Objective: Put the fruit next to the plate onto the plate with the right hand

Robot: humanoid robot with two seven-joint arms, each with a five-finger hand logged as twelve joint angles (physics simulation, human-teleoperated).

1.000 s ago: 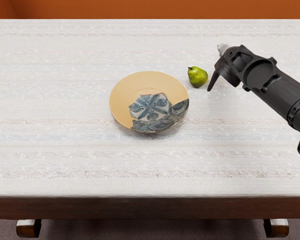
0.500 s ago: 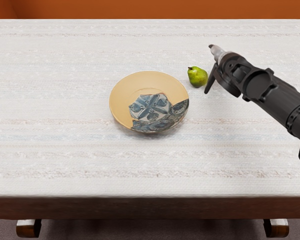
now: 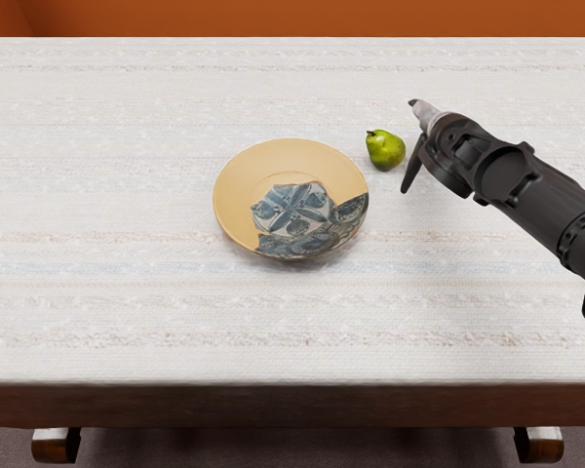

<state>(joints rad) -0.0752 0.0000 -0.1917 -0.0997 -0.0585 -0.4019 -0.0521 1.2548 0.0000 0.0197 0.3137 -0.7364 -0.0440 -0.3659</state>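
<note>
A small green pear (image 3: pixel 385 149), smooth-skinned and tapering to a short stem end, was seen lying on the pale, woven-textured table (image 3: pixel 127 292), just beside the upper right rim of the plate (image 3: pixel 263 166) and not touching it. The plate was round and shallow, glazed tan, with a blue-grey pattern across its middle and near edge. The right hand (image 3: pixel 447 146), built of dark, hard segments, was held just right of the pear, its fingers (image 3: pixel 412 171) spread apart and nothing gripped.

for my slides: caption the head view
Right hand open beside the green pear, which rests on the table next to the plate.
</note>
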